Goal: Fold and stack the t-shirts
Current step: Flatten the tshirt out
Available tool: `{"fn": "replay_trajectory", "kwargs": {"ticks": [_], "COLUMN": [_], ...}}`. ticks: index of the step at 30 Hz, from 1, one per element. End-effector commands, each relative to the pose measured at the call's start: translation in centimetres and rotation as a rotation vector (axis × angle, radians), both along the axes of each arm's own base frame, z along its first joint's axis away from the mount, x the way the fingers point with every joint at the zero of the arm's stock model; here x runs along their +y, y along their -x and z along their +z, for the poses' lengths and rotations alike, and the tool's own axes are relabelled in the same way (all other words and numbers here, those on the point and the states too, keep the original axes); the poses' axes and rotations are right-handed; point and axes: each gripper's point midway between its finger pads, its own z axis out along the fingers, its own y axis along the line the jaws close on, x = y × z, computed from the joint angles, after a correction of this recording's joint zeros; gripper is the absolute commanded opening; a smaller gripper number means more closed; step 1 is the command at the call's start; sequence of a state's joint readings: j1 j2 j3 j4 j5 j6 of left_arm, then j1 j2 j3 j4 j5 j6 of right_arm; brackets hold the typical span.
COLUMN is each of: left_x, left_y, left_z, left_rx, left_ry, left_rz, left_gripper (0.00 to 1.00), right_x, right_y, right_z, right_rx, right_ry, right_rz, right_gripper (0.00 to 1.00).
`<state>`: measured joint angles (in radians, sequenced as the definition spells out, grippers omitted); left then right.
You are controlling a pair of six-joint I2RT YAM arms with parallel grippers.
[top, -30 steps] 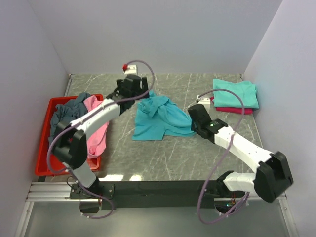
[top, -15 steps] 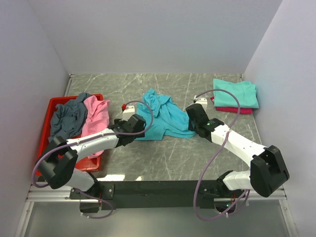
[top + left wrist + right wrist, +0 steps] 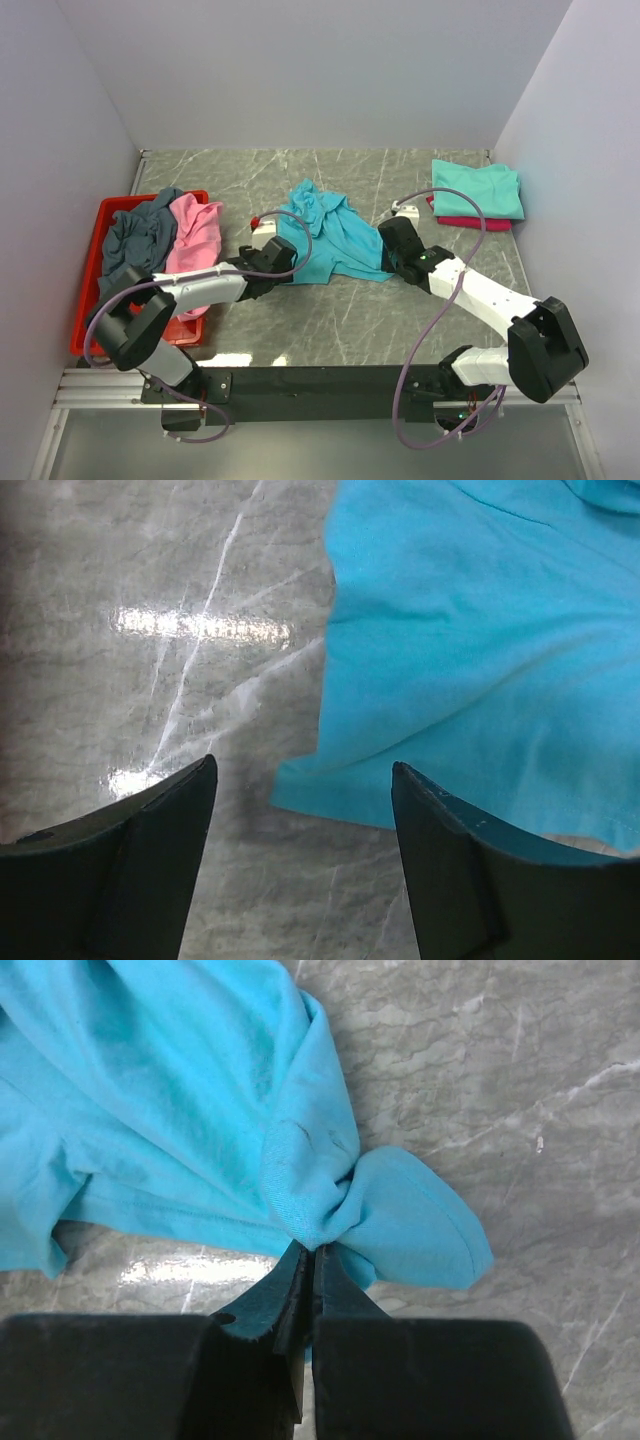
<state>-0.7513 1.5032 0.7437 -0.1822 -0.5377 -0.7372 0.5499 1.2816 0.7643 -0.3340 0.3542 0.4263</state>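
A bright turquoise t-shirt (image 3: 325, 232) lies crumpled in the middle of the table. My left gripper (image 3: 287, 268) is open and low at its near-left corner; in the left wrist view that corner (image 3: 330, 790) lies between my two fingers (image 3: 304, 780), not gripped. My right gripper (image 3: 390, 262) is shut on the shirt's near-right edge; the right wrist view shows cloth (image 3: 310, 1210) pinched at the fingertips (image 3: 312, 1255). A pink shirt (image 3: 195, 235) and a slate-grey shirt (image 3: 135, 240) lie in the red tray. A mint-green shirt (image 3: 480, 188) lies folded on a crimson one (image 3: 470, 221) at the back right.
The red plastic tray (image 3: 88, 320) stands along the left wall. The marble tabletop (image 3: 330, 320) runs to the near rail. White walls close in on the left, back and right. Cables loop above both arms.
My left arm swung from the shirt's far side down to its near-left corner and is now starting to close there. The right gripper held the shirt's edge and shifted slightly; the shirt stayed bunched toward the back.
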Motion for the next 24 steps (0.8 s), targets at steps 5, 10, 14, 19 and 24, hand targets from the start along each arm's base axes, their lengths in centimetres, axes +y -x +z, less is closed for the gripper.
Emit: {"fn": "replay_trajectory", "kwargs": {"ticks": [5,10,14,19,24], "left_x": [-0.3,0.1,-0.2,0.3,1.4], "left_y": [-1.0,-0.8,-0.2,0.4,0.5], "left_z": [-0.6,-1.3,-2.1,-2.6,-0.4], "left_rx": [0.006,0.042,0.07,0.094,0.06], "left_ry": [-0.004,-0.043,-0.032,-0.041,-0.052], "left_rz": [-0.007,-0.006,-0.021,-0.013,0.022], "left_gripper": [0.7,0.66,0.57,0.05,0.01], "right_x": [0.5,0.5,0.4,0.4,0.3], "right_y": [-0.7,-0.6,-0.6,-0.5,-0.3], "right_z": [1.1,1.0,1.0,1.0,1.3], "right_rx": [-0.049,-0.049,-0.051,-0.049,-0.05], "right_ry": [-0.051,-0.053,-0.053,-0.054,-0.05], "right_rz": [-0.004,-0.006,-0.01,-0.008,-0.006], "right_gripper": [0.0,0.0,0.0,0.0,0.0]}}
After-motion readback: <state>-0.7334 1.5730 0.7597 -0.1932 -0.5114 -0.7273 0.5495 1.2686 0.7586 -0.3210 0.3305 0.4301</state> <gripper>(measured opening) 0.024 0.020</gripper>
